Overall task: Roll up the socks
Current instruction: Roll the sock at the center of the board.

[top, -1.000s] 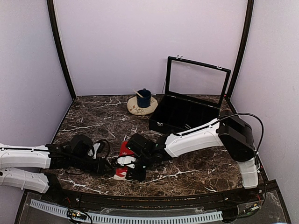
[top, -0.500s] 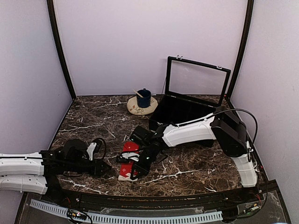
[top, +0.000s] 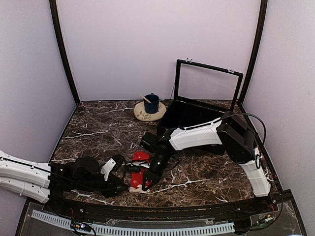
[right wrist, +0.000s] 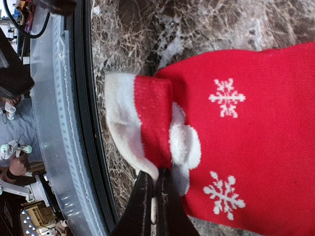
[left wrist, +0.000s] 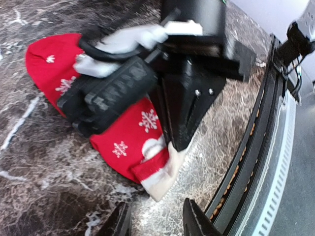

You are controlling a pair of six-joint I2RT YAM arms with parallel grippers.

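Note:
A red sock [top: 140,158] with white snowflakes lies on the marble table near the front edge. It also fills the right wrist view [right wrist: 256,123] and shows in the left wrist view [left wrist: 123,132]. My right gripper [right wrist: 155,174] is shut on the sock's white cuff [right wrist: 120,132] and pinches the folded edge. From above, the right gripper [top: 144,185] reaches down over the sock. My left gripper [left wrist: 156,219] is open just in front of the cuff [left wrist: 165,177], with nothing between its fingers. In the top view the left gripper [top: 121,183] sits just left of the sock.
A black display case [top: 197,120] with its glass lid raised stands at the back right. A blue mug [top: 151,103] sits on a small plate at the back centre. The table's black front rail [top: 157,209] runs close below the sock.
My left arm has slid right, bringing its gripper up to the sock's cuff. The right gripper has stayed shut on the cuff and shifted slightly right with it.

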